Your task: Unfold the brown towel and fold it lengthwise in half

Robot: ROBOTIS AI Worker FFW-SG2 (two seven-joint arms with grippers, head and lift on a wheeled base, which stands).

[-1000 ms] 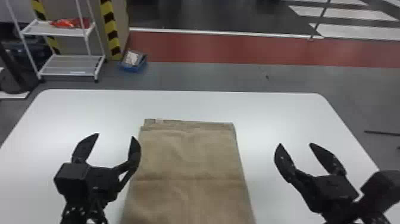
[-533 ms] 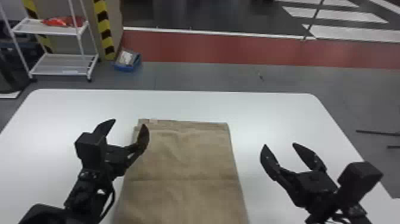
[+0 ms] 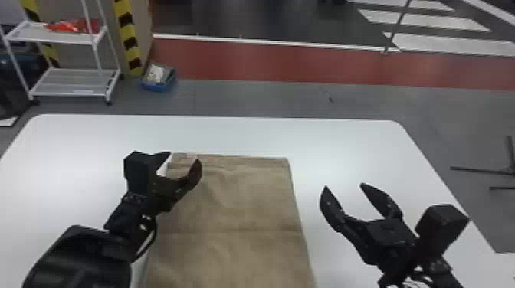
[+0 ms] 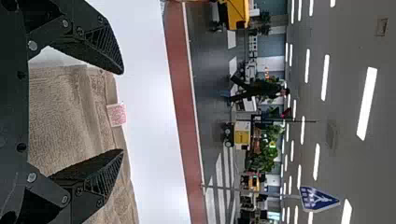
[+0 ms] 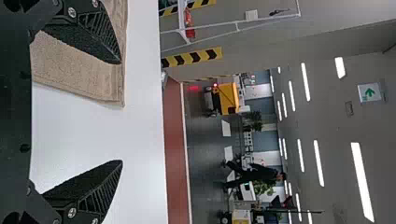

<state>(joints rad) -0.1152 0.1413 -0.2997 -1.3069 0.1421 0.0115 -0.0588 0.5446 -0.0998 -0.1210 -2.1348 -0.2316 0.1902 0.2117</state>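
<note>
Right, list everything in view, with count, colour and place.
towel: one, brown, flat on the table
towel label: one, white and red, at the towel's far edge
table: one, white, before the robot
shelf rack: one, white, beyond the table, left
bundle: one, red, upper shelf
bin: one, blue, floor near the rack
floor strip: one, red, beyond the table
ceiling lights: many, white, overhead
left gripper: one, black, at the towel's far left corner
right gripper: one, black, right of the towel

Matt rough brown cloth towel, smooth table
</note>
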